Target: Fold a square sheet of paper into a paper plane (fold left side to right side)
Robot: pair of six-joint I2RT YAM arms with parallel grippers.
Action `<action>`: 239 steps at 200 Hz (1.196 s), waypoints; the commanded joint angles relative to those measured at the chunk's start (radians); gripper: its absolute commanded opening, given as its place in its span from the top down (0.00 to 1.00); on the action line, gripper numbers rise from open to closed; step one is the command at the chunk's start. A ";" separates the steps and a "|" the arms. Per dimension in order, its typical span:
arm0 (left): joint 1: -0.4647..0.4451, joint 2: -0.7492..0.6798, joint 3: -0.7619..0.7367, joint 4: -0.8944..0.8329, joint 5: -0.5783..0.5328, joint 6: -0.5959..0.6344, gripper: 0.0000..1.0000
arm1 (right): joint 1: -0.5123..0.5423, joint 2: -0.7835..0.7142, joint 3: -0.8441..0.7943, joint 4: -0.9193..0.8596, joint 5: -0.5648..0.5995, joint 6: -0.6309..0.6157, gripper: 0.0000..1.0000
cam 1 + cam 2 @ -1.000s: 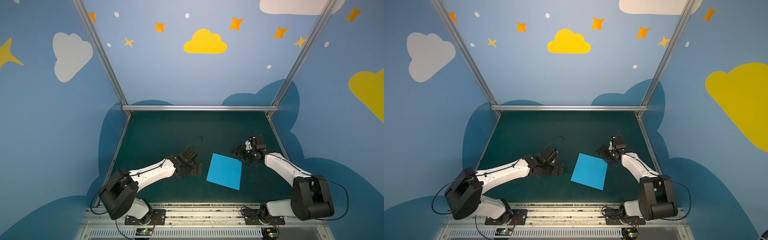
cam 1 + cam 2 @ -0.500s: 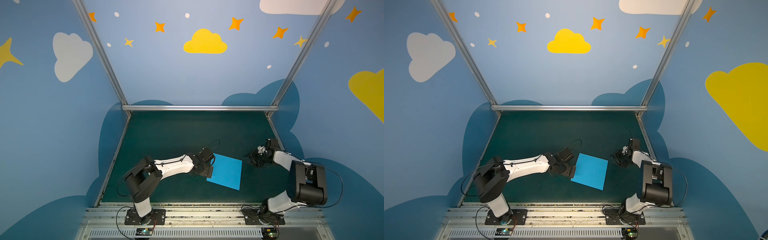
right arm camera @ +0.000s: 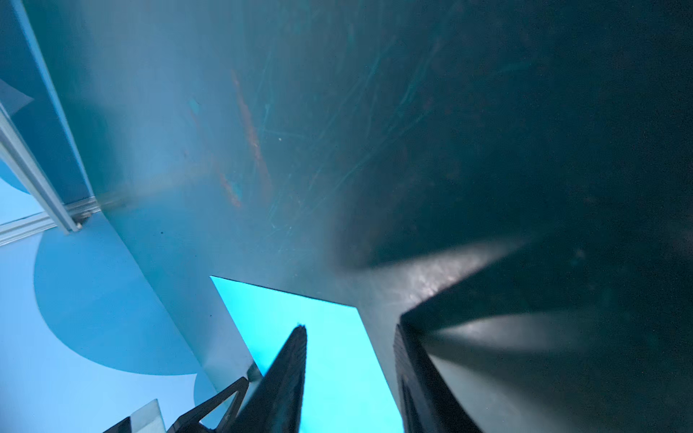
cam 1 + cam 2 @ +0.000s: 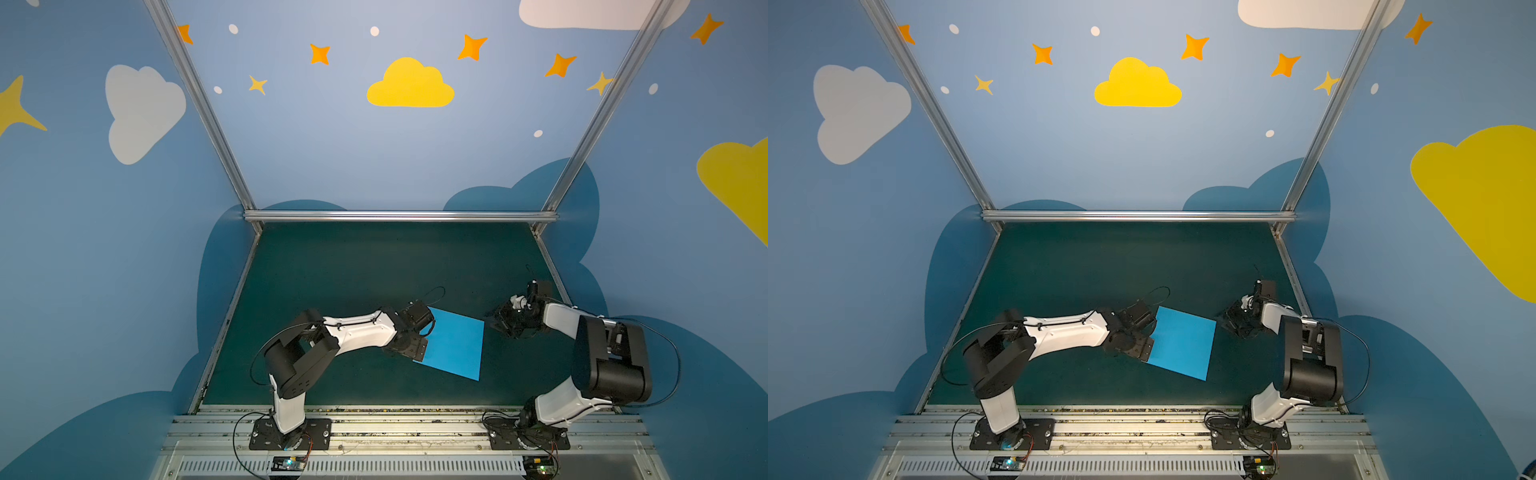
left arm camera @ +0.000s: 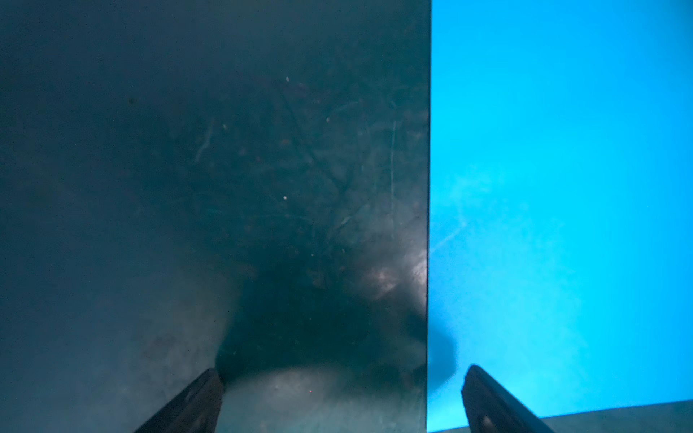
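Dark green tabletop (image 4: pixel 353 270) carries the square sheet of paper (image 4: pixel 453 345), which lies flat and unfolded toward 4 o'clock of the tabletop centre. Left hand (image 4: pixel 426 338) is at the sheet's 9 o'clock edge, fingers spread wide, one over paper, one over bare tabletop. Right hand (image 4: pixel 494 324) sits just beside the 2 o'clock corner, fingers partly apart. It does not touch the sheet.
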 commanded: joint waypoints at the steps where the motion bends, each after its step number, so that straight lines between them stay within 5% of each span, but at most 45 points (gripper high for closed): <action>1: -0.001 0.022 0.018 -0.028 -0.014 0.010 0.00 | 0.030 0.062 0.034 -0.121 0.034 -0.045 0.55; 49: 0.004 -0.095 -0.036 0.012 0.149 -0.120 0.02 | 0.049 0.042 0.033 -0.114 0.016 -0.070 0.58; 94: 0.006 -0.209 -0.213 0.232 0.296 -0.307 0.04 | 0.106 -0.081 0.005 -0.131 0.045 -0.061 0.61; 179: 0.007 -0.183 -0.274 0.419 0.364 -0.379 0.31 | 0.201 -0.049 -0.041 -0.044 0.027 0.028 0.84; 239: 0.007 -0.131 -0.271 0.424 0.351 -0.388 0.31 | 0.218 0.028 -0.061 -0.010 0.023 0.079 0.94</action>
